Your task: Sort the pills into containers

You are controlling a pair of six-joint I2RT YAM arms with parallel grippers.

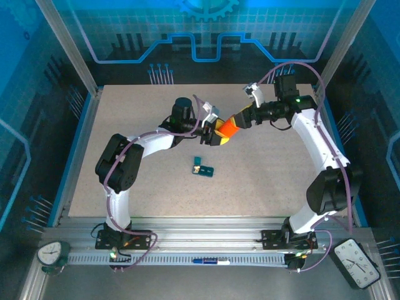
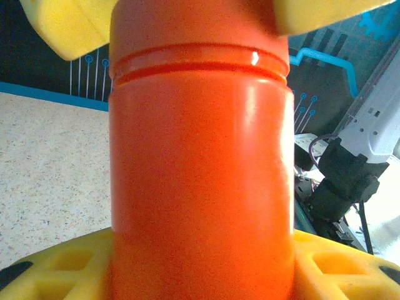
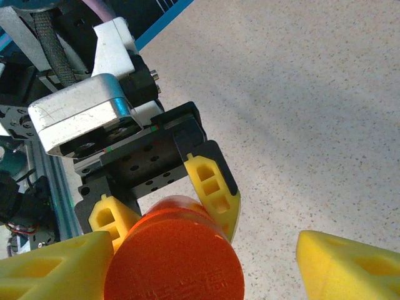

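Observation:
The orange bottle (image 1: 228,129) hangs above the table's middle, lying between the two grippers. My left gripper (image 1: 214,127) is shut on the bottle's body (image 2: 200,187), with its yellow fingers (image 2: 340,265) pressed to both sides. My right gripper (image 3: 200,250) stands open around the bottle's orange cap (image 3: 175,262). Its left finger (image 3: 50,265) touches the cap, while the right finger (image 3: 350,262) is apart from it. The dark-teal containers (image 1: 203,167) lie on the table below and nearer, with one lid raised. The pills are hidden.
The speckled table (image 1: 269,181) is bounded by blue rails and metal posts. My left arm's wrist camera housing (image 3: 81,115) sits just behind the bottle. Two clocks (image 1: 357,262) stand on the front rail outside the work area.

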